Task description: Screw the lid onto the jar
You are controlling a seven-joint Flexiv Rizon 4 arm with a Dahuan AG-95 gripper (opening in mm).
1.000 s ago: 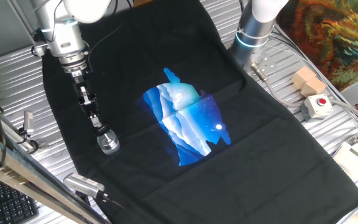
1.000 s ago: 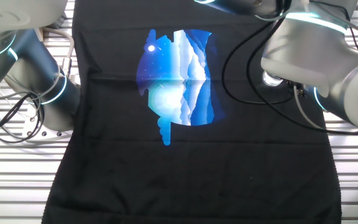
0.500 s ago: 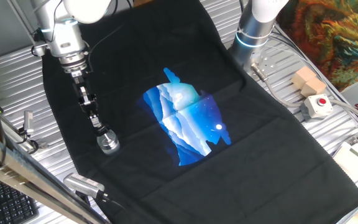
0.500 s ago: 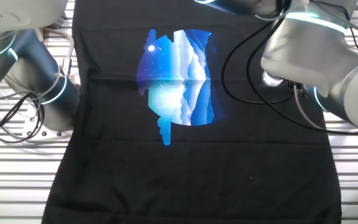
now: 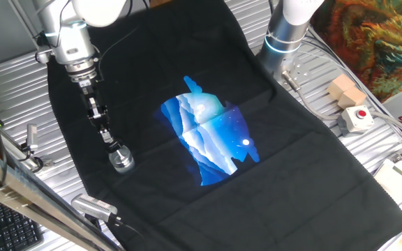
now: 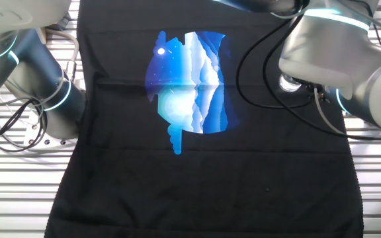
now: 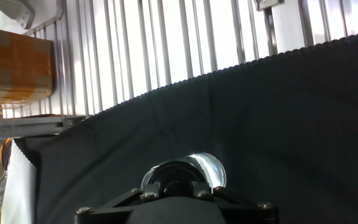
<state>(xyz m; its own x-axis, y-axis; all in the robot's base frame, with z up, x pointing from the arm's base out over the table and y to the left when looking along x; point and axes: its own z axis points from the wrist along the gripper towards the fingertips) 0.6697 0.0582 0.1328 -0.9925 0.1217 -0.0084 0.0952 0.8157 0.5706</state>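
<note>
The jar [image 5: 123, 160], small, squat and of shiny clear glass, stands on the black cloth [image 5: 152, 84] near its front left edge. My gripper [image 5: 109, 138] reaches down from the upper left, its tips right at the jar's top. In the hand view the jar's glass rim [image 7: 205, 167] shows just beyond the fingers, and the dark round lid [image 7: 178, 186] sits between them over the jar's mouth. The gripper [image 7: 178, 190] is shut on the lid. In the other fixed view the arm [image 6: 336, 46] covers the gripper, and only a silvery glint [image 6: 287, 83] shows under it.
The cloth carries a blue mountain print [image 5: 211, 132]. A second arm's base [image 5: 285, 35] stands at the back right. A red-buttoned box [image 5: 356, 118] and a wooden block [image 5: 345, 90] lie right of the cloth. A grey metal cylinder [image 5: 93, 206] lies by the front left edge.
The arm's wrist has shifted very slightly in the other fixed view. The jar and the gripper stay in the same place.
</note>
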